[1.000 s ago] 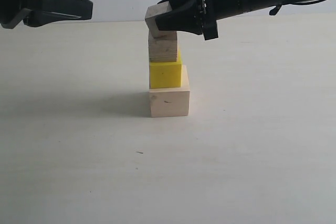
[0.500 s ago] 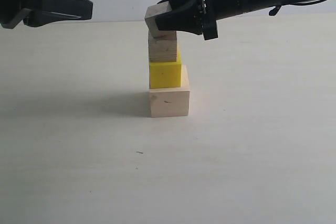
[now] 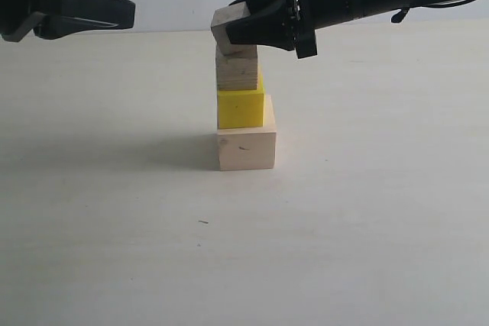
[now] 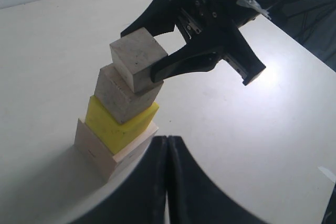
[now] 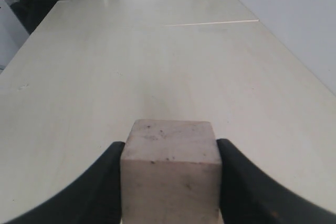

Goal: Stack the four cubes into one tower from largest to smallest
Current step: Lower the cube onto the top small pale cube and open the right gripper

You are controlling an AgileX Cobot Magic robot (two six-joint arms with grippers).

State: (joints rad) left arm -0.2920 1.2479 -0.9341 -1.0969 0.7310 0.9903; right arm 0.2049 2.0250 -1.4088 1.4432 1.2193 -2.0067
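While three cubes already stand stacked on the counter, large wood cube, yellow cube, small wood cube, the right claw, reaching from two o'clock, grips the smallest wood cube, tilted at the top. The left claw, closed and empty, hovers at ten o'clock. Levelling and release seem left.

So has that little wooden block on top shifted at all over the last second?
No. The smallest wood cube is in the same spot above the yellow cube as before, gripped by the right gripper.
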